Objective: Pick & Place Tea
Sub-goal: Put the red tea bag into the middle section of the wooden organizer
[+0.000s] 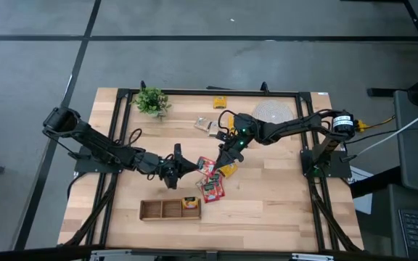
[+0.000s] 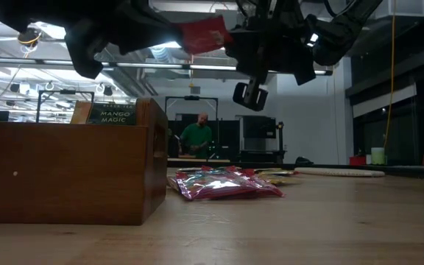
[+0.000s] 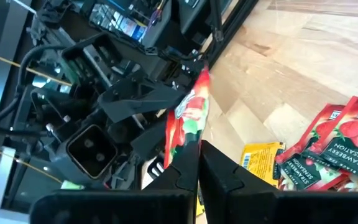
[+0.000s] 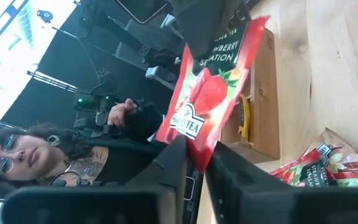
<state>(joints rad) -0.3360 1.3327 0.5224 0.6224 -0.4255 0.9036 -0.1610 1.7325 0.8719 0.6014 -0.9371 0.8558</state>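
Left gripper pinches a red strawberry sachet by its lower edge, mid-air above the table, so the sachet stands on edge, long axis along the fingers, pointing away from the wrist. Wooden tray sits just below-left in the high view, one yellow sachet already in its right compartment — likely the drop target. Loose sachet pile lies between the arms. Right gripper also clamps a red sachet, probably the same one, hard to confirm.
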